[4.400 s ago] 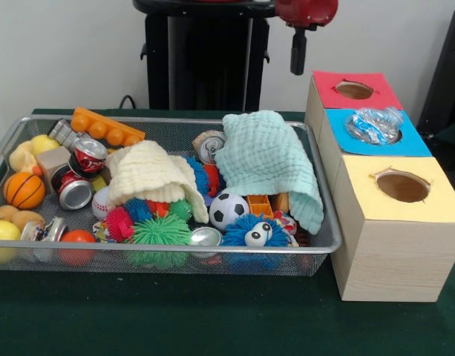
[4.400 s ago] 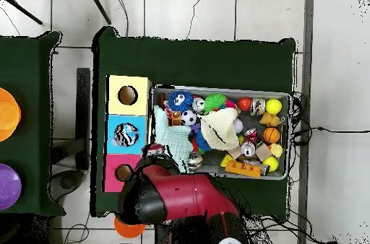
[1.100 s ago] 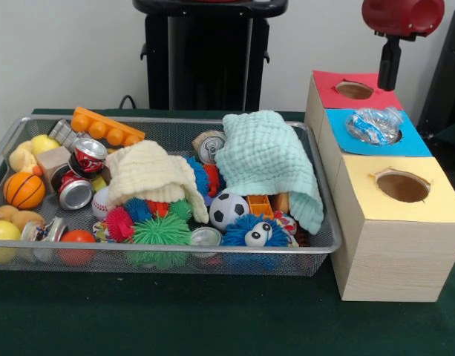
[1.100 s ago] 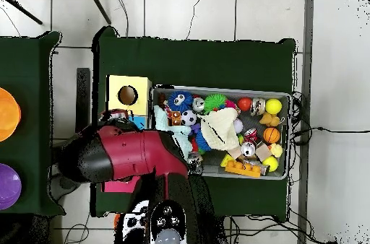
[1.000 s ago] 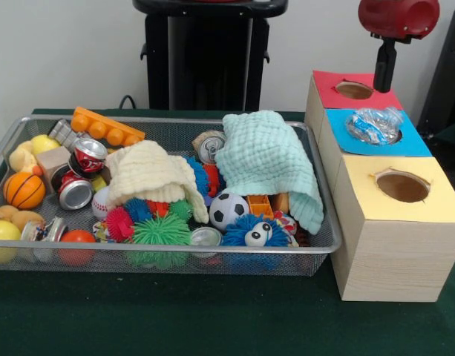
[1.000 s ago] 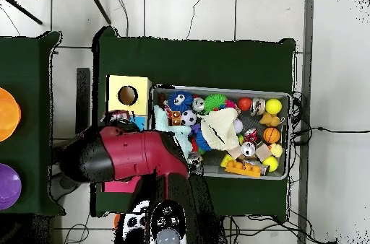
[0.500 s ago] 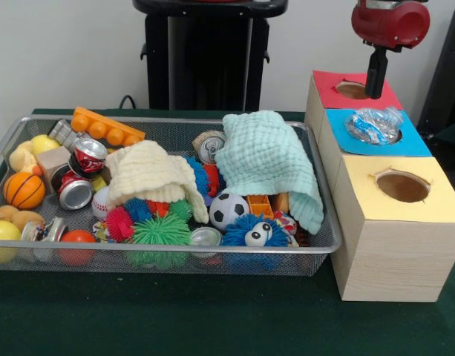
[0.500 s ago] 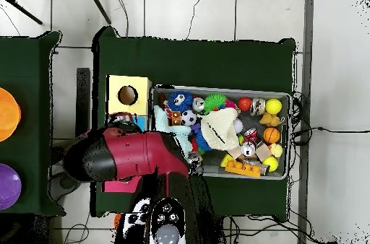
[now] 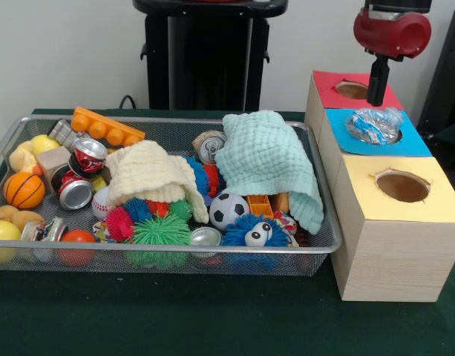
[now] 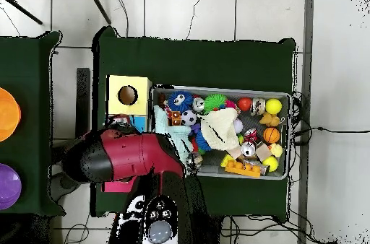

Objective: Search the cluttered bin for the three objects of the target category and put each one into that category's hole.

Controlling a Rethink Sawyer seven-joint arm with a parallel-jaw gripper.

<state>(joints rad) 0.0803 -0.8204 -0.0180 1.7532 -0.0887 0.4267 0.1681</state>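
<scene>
The gripper point(image 9: 375, 98) hangs above the boxes, just over a crumpled bottle point(image 9: 374, 123) in the blue hole point(image 9: 396, 135).

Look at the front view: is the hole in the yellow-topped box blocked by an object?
No. The yellow-topped box shows an open, dark hole, while the crumpled plastic bottle sits on the blue-topped box.

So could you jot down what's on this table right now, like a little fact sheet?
bin: wire basket crowded with balls, cans, toys
cloths: a mint one and a cream one draped over the clutter
boxes: red, blue, yellow tops, each with a hole
blue hole: crumpled plastic bottle lying on it
gripper: above the boxes, holding nothing visible
</scene>
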